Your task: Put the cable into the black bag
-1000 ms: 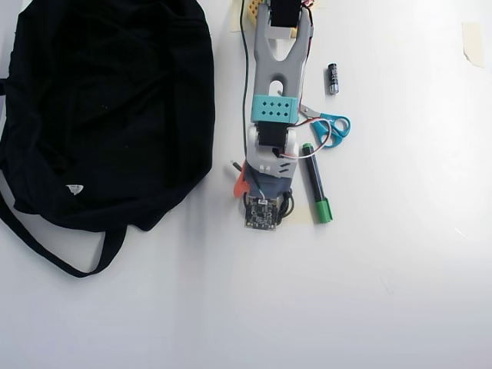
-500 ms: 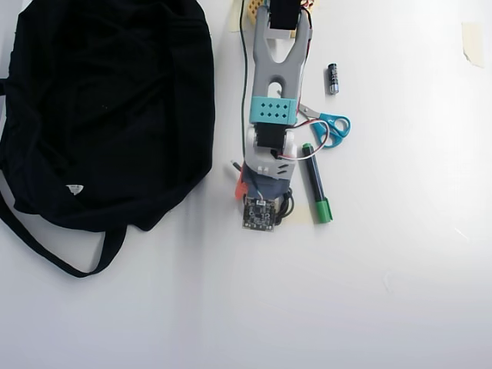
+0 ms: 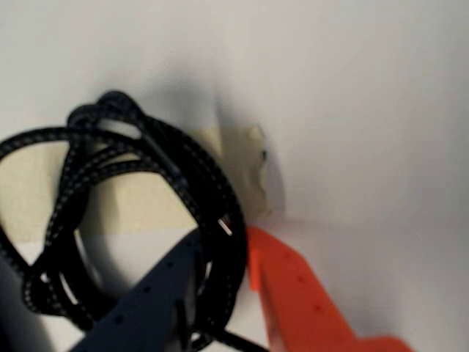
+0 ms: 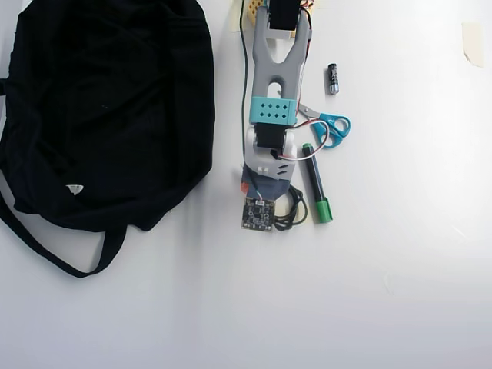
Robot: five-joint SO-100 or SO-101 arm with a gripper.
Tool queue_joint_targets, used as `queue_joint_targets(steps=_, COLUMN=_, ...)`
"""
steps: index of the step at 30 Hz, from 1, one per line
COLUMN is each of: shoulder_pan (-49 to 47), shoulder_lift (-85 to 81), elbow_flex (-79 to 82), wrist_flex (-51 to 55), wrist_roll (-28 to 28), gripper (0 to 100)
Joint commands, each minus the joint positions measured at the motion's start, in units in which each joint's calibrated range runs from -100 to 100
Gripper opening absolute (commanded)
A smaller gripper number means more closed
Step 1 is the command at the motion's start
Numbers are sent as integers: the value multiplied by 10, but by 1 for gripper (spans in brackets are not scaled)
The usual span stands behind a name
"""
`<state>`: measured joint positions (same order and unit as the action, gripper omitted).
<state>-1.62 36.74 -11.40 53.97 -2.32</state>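
Note:
The cable (image 3: 88,183) is a black braided cord lying as a loose coil on beige tape on the white table. In the overhead view one loop of the cable (image 4: 294,211) shows just right of the wrist camera board. My gripper (image 3: 222,240) is down at the coil's edge. The dark blue finger (image 3: 157,293) and the orange finger (image 3: 293,293) are closed onto the coil's outer strands. The black bag (image 4: 108,108) lies flat at the left of the overhead view, well apart from the gripper, with its strap (image 4: 46,246) trailing toward the front.
A green marker (image 4: 315,184) lies right beside the cable. Blue-handled scissors (image 4: 332,127) and a small battery (image 4: 332,78) sit farther back on the right. A scrap of tape (image 4: 473,42) is stuck at the far right.
The orange finger, which stuck out to the left of the wrist, has swung in against the cable. More of the cable loop shows to the right of the camera board.

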Motion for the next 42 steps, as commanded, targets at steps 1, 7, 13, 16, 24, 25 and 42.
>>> queue_joint_targets(steps=1, shoulder_pan=6, shoulder_lift=-4, elbow_flex=-10, wrist_flex=-1, wrist_roll=0, gripper=2)
queue_joint_targets(steps=7, shoulder_pan=14, shoulder_lift=-36, elbow_flex=-14, wrist_flex=17, wrist_roll=1, gripper=2)
queue_joint_targets(steps=13, shoulder_pan=12, shoulder_lift=-115, elbow_flex=-17, wrist_flex=73, wrist_roll=6, gripper=2)
queue_joint_targets(steps=16, shoulder_pan=13, shoulder_lift=-146, elbow_flex=-17, wrist_flex=106, wrist_roll=7, gripper=2)
queue_joint_targets(steps=24, shoulder_pan=15, shoulder_lift=-193, elbow_flex=-17, wrist_flex=137, wrist_roll=7, gripper=2)
queue_joint_targets(steps=25, shoulder_pan=15, shoulder_lift=-201, elbow_flex=-17, wrist_flex=142, wrist_roll=7, gripper=2)
queue_joint_targets(steps=42, shoulder_pan=-2, shoulder_lift=-337, elbow_flex=-17, wrist_flex=244, wrist_roll=8, gripper=2)
